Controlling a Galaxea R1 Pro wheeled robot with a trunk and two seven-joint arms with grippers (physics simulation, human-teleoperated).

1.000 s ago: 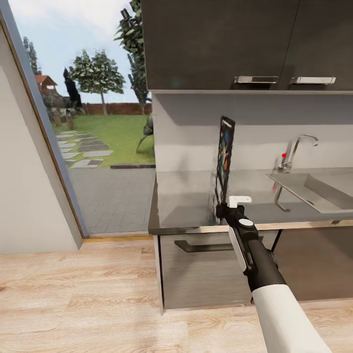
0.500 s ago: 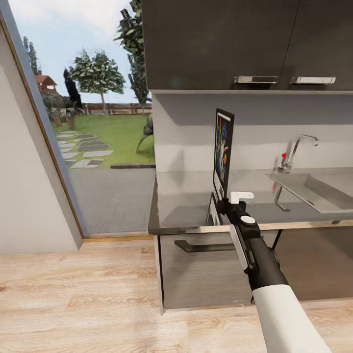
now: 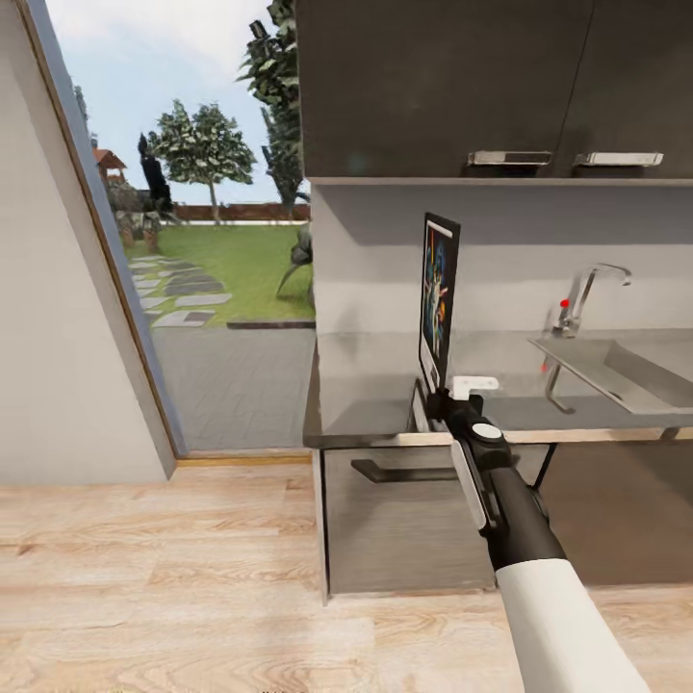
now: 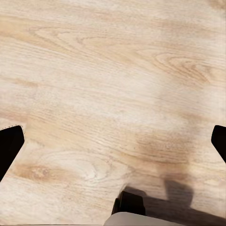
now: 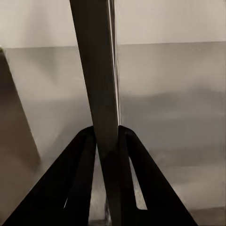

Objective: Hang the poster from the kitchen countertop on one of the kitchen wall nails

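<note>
Right gripper (image 3: 438,393) has its jaws clamped on the poster's (image 3: 439,298) bottom edge, holding it upright above the tabletop's (image 3: 375,399) front edge. Left gripper (image 4: 113,141) hangs over the floor (image 4: 94,70), jaws spread. That thin-edge pinch could slip, and the tall frame might swing or clip the upper cabinets (image 3: 433,87).

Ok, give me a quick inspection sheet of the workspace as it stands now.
Surface: grey kitchen countertop with sink and tap.
Job's things: poster upright, at an angle to the head camera, held by its lower edge above the countertop; wall nails not seen.
Clutter: nothing seen.
Grippers: right gripper shut on the poster, fingers either side of the frame; left gripper open over the wooden floor.
Cables: nothing seen.
Surroundings: dark wall cabinets, open doorway to the garden.
</note>
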